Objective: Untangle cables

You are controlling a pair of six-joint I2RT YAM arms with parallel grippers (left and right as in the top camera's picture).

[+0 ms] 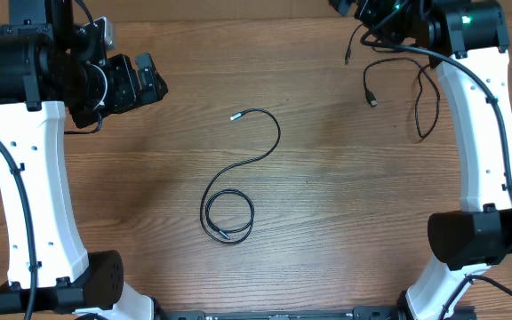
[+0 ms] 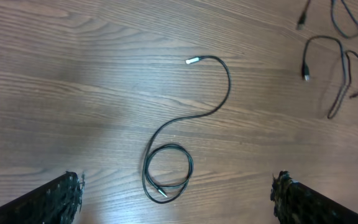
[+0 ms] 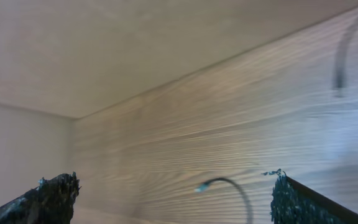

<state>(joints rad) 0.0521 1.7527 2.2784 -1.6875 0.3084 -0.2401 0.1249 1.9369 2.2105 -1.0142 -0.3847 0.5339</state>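
Note:
One thin black cable (image 1: 269, 153) lies alone mid-table, its silver tip at the top and its other end coiled in a small loop; it also shows in the left wrist view (image 2: 219, 102). A second cable (image 1: 423, 111) with a small plug lies bent at the far right and shows in the left wrist view (image 2: 340, 74). A third cable (image 1: 354, 43) runs from beside it up toward my right gripper (image 1: 370, 11). My right gripper (image 3: 173, 179) is open, with a blurred cable end (image 3: 229, 185) below it. My left gripper (image 1: 156, 76) is open and empty, high at the far left (image 2: 178, 182).
The bare wooden table (image 1: 132, 196) spreads around the cables. The white arm columns stand at the left (image 1: 25, 178) and right (image 1: 487, 142) edges. Thick black robot cables run along both arms.

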